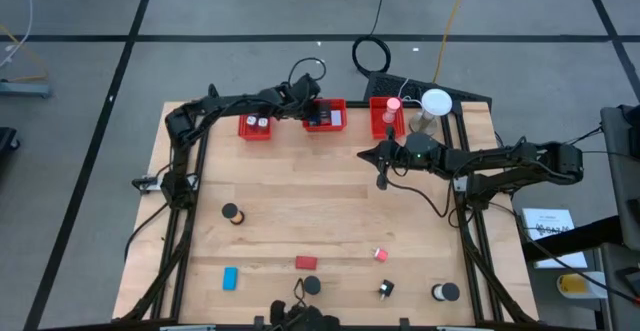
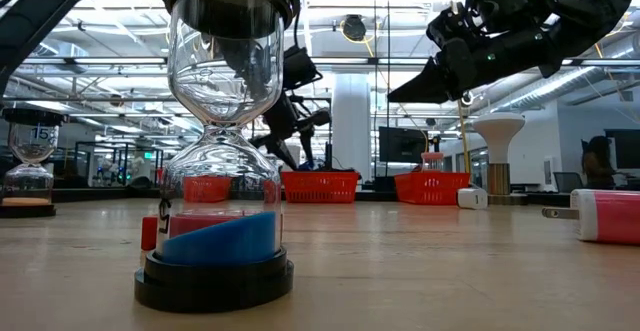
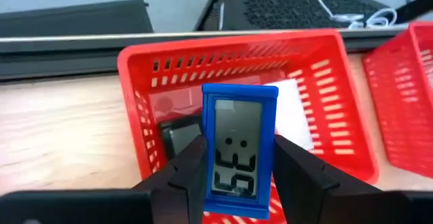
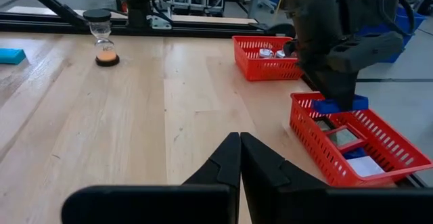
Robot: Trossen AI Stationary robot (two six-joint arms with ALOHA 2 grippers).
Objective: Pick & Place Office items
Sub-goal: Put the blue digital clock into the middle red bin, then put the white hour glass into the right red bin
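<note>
**Blue timer held over the middle bin**

From where I stand, the left gripper [image 3: 233, 176] is up at the far edge of the table, its two dark fingers clamped on the sides of a blue digital timer [image 3: 239, 146]. The timer stands upright between the fingers, its grey screen facing the wrist camera, and it hangs over the open top of the middle red bin [image 3: 338, 102]. Inside that bin a dark flat item and a white card lie on the floor.

To the left of it, the left red bin [image 1: 256, 127] holds a couple of small pale things. The right red bin [image 1: 386, 117] sits just beside the white round lamp [image 1: 435, 102].

The right gripper [image 4: 239, 158] hovers over bare wood in front of the right bin, fingers pressed together with nothing between them.

The other office items lie scattered across the near half of the table: an hourglass with orange sand [image 1: 232, 213] toward the left, a blue block [image 1: 230, 278], a red block [image 1: 306, 263], a small pink piece [image 1: 381, 255], a small black clip [image 1: 386, 290], and a black-rimmed disc [image 1: 446, 292] near the right front corner. Another hourglass with blue sand [image 2: 215, 246] stands right at the near edge, close to the low camera.
</note>
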